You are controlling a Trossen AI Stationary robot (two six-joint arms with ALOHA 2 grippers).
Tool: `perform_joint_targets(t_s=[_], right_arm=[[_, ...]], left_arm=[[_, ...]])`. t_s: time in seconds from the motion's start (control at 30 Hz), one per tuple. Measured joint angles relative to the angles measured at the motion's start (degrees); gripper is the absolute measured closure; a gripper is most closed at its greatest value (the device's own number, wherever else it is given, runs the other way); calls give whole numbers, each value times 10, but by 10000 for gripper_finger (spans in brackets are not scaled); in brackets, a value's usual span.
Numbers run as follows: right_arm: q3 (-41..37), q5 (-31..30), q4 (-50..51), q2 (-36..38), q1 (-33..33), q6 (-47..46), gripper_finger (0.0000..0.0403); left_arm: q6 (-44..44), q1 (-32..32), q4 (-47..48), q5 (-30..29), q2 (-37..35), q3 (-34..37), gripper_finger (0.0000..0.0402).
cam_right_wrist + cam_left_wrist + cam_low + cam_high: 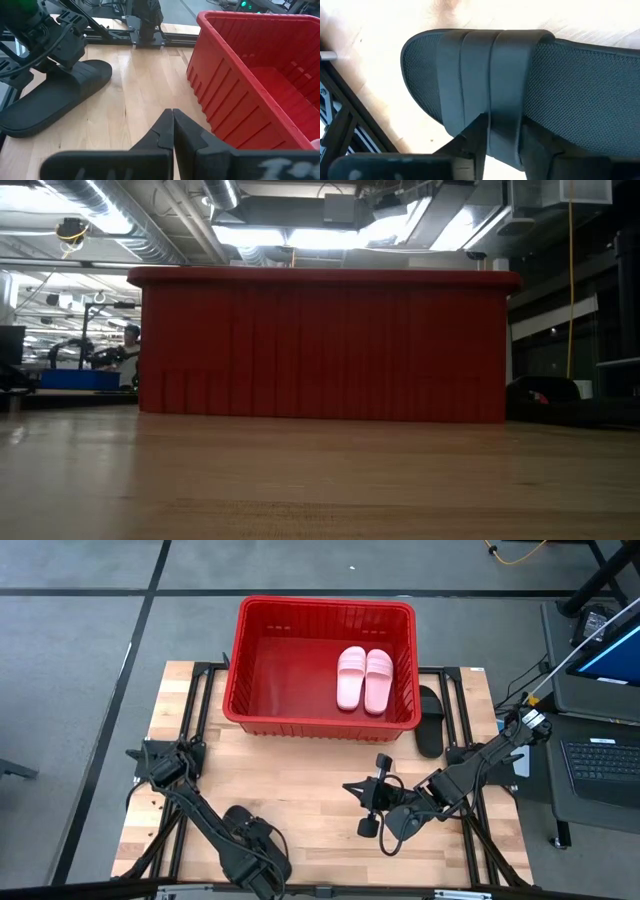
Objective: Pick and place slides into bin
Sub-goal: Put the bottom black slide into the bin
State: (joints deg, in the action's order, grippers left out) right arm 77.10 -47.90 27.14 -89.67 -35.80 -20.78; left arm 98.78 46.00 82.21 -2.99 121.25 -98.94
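Four slides counted, two pale pink and two black. Pink slides (364, 678) lying side by side, soles down, inside the red bin (325, 606), close to its right wall. Near black slide (570, 85) at the near edge of the wooden table (300, 765), under the left arm; far black slide (430, 720) flat on the table just beside the bin's right wall, outside it. Probably light moulded foam or rubber, judging by the thick sole and grained footbed: springy rather than stiff, not fragile, not very slippery. Best taken by the wide ribbed strap (485, 75), pinched across its band near the middle. Likely to hang and swing from there with the heel drooping, so worth lifting well over the thick rim before letting go. Left gripper (505, 145) still closing on that strap, one dark finger at each side of the band, though the fingertips hide low in the wrist view. Right gripper (172, 125) over the middle of the table in front of the bin, fingers pressed together, holding nothing. One bin only, with plenty of bare floor beside the pink pair for both black slides.
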Motion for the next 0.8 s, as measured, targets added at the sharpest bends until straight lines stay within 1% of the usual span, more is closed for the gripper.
perform_joint_targets(t_s=[0.3, 0.8], right_arm=[[0, 0, 0, 0, 0, -1, 398], [0, 0, -2, 0, 0, 0, 398]], left_arm=[[1, 0, 2, -1, 0, 0, 389], [-7, -9, 5, 6, 0, -11, 396]])
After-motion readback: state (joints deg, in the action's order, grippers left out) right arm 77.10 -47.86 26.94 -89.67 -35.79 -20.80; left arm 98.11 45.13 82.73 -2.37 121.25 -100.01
